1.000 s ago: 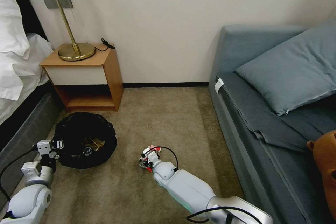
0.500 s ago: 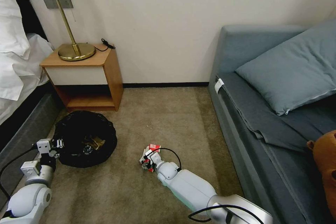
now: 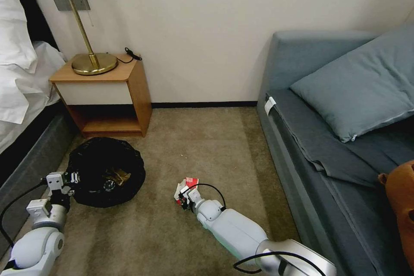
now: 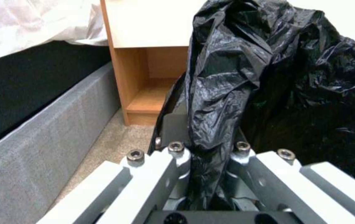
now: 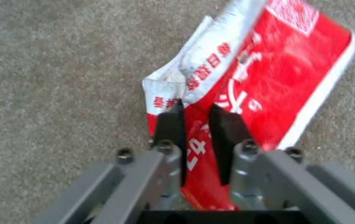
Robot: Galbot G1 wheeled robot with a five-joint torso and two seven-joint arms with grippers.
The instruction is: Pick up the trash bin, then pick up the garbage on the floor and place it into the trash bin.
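Note:
The trash bin (image 3: 105,170) is a round tub under a crinkly black bag, standing on the carpet before the nightstand; brown and gold garbage lies inside it. My left gripper (image 3: 69,180) is shut on the bin's left rim, with the black bag (image 4: 223,93) pinched between its fingers (image 4: 173,133). A red-and-white packet (image 3: 188,184) of garbage lies at mid-floor. My right gripper (image 5: 196,124) is shut on the packet (image 5: 268,77), its two black pads pinching the packet's near edge just above the carpet.
A wooden nightstand (image 3: 108,95) with a brass lamp (image 3: 92,62) stands behind the bin. The bed's grey base (image 3: 34,155) runs along the left. A grey-blue sofa (image 3: 336,138) with a pillow and a brown plush toy (image 3: 399,198) fills the right. Carpet between them is open.
My right gripper has lowered slightly and closed on the red-and-white packet. The left gripper and bin have barely moved.

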